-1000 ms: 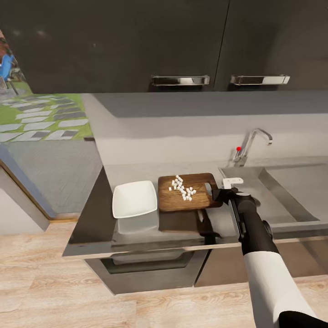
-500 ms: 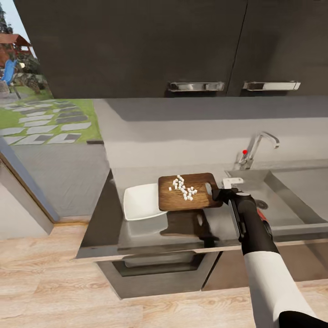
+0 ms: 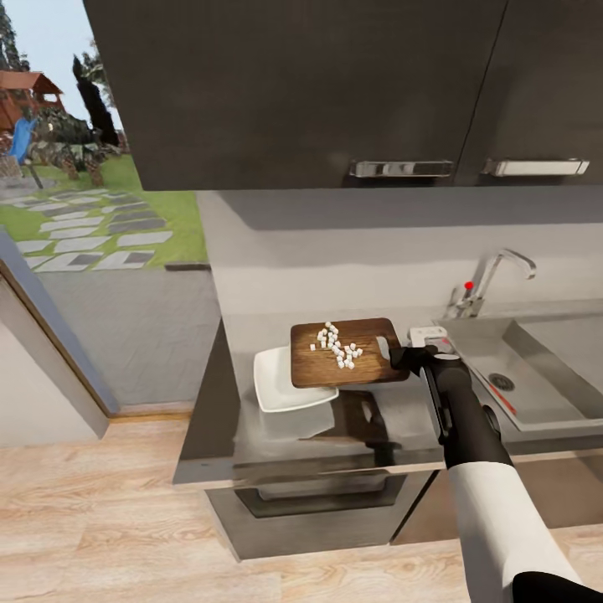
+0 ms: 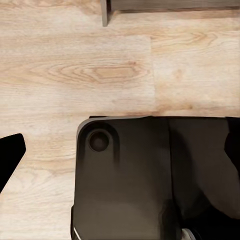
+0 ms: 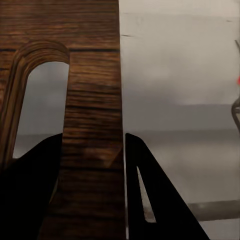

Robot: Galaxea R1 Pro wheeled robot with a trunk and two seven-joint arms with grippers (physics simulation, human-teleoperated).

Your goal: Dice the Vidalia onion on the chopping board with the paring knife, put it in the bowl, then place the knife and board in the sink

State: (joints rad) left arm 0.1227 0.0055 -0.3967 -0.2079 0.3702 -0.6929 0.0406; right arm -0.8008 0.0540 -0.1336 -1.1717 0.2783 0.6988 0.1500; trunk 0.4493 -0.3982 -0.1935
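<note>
Head view: right pincer (image 3: 400, 355) grips the chopping board (image 3: 347, 353) by its slot end, diced onion (image 3: 337, 344) on it, board overlapping the bowl (image 3: 280, 387) above the grey surface (image 3: 226, 419); sink (image 3: 536, 377) lies to the right. Left wrist view: wooden floor (image 4: 75, 70); left pincer's state can't be told. Right wrist view: fingers (image 5: 150, 200) clamp the board's edge.

Dark cabinets (image 3: 318, 92), wooden floor (image 3: 92, 519)

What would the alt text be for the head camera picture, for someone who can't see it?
The robot's right pincer holds a dark wooden chopping board by its handle end, level above the grey countertop, with small white onion cubes scattered on top. The board's far end overlaps a white bowl below it; a steel sink with a chrome tap lies to the right.
</note>
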